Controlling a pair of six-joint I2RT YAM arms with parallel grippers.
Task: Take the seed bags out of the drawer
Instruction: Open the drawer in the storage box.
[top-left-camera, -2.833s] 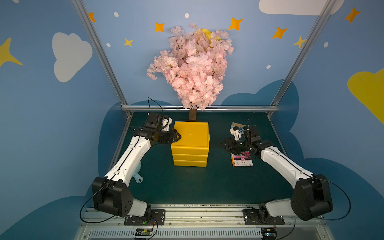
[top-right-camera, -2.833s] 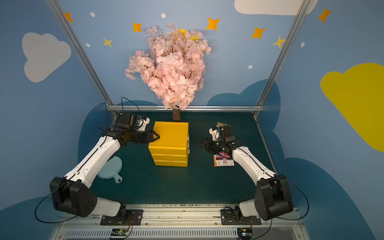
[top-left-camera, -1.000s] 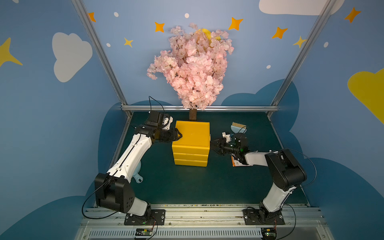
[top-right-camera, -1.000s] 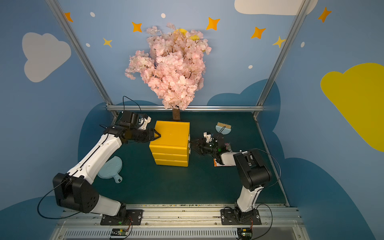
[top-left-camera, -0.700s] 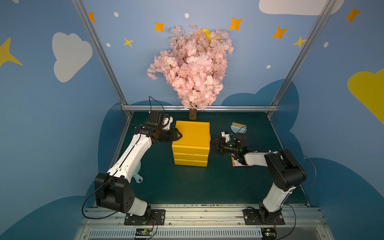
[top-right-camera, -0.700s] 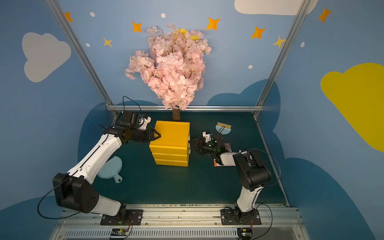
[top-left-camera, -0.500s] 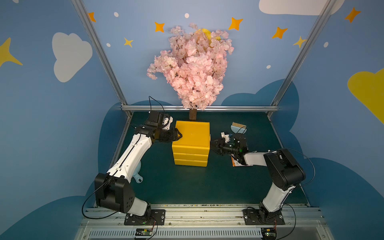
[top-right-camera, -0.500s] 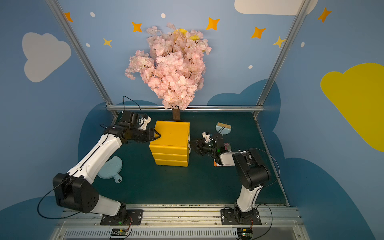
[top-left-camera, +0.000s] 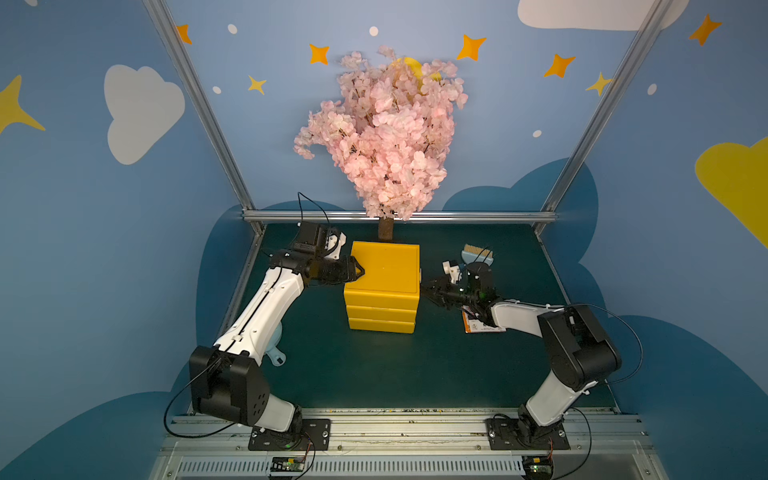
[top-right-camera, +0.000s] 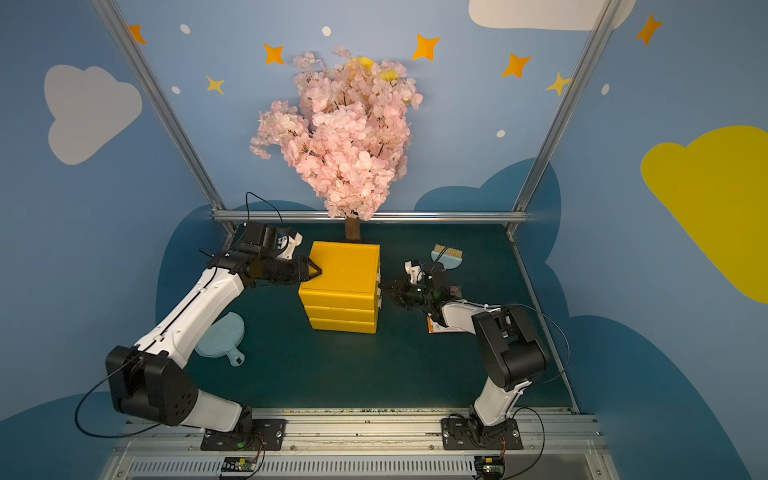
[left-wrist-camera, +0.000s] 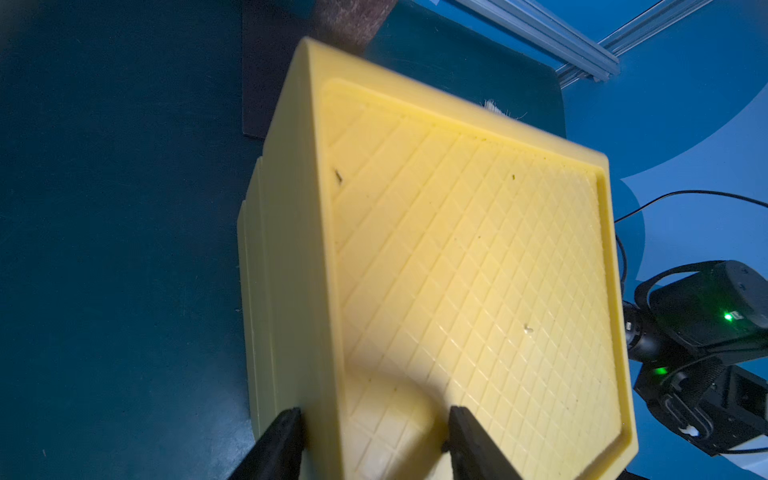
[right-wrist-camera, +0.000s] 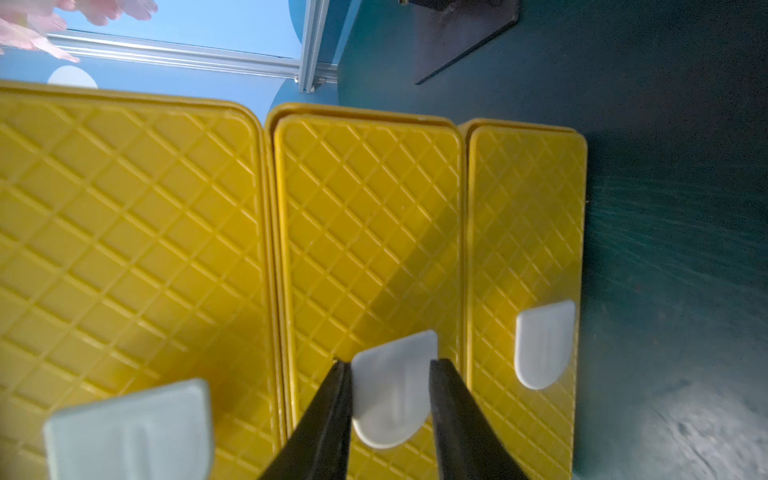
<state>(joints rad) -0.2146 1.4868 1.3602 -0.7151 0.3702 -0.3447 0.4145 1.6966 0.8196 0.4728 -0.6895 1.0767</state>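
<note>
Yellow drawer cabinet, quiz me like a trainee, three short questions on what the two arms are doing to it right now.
1. Pick one: the right gripper has its fingers either side of the white handle of which drawer in the yellow drawer cabinet? A top, B middle, C bottom.
2. True or false: a seed bag lies on the green mat, outside the cabinet.
3. In a few words: what does the left gripper clamp?
Key: 1 B. 2 True. 3 The cabinet's top edge.
</note>
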